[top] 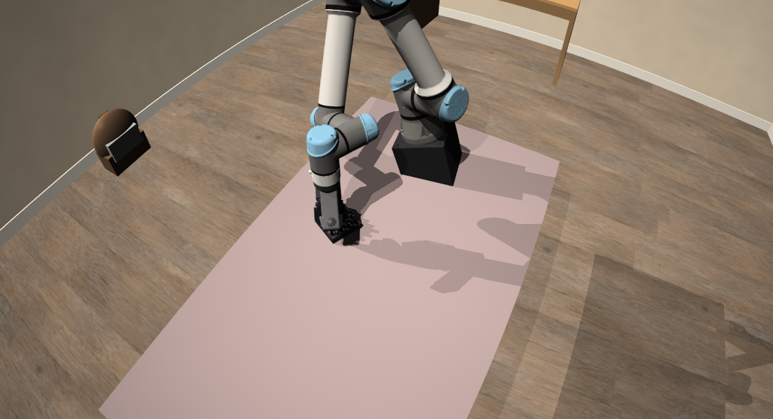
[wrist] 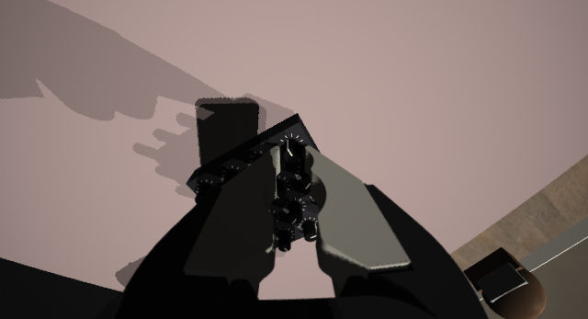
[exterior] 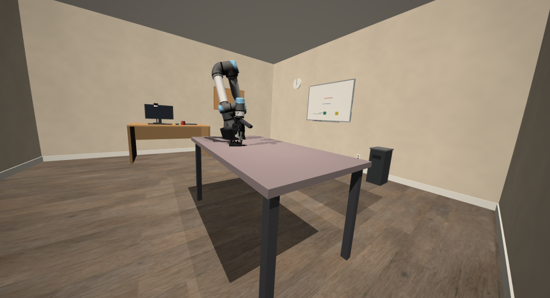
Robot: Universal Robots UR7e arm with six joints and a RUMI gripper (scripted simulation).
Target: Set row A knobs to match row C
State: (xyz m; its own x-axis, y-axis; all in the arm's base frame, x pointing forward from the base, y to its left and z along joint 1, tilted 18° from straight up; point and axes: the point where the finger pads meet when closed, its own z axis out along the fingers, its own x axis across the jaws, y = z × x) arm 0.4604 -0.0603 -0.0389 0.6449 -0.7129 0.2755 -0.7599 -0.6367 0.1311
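Here the knob box (wrist: 257,160) sits on the pink worktop (wrist: 413,80) at the middle of the wrist view, directly under the tool (wrist: 294,172). The tool's two grey fingers stand nearly together around one column of knobs — pinched on a knob (wrist: 292,154) near the box's upper right corner, its white pointer showing.

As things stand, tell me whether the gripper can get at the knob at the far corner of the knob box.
Probably yes: the gripper is already down over the knob box, its fingers flanking that column, closed around a knob; which one exactly is hard to tell.
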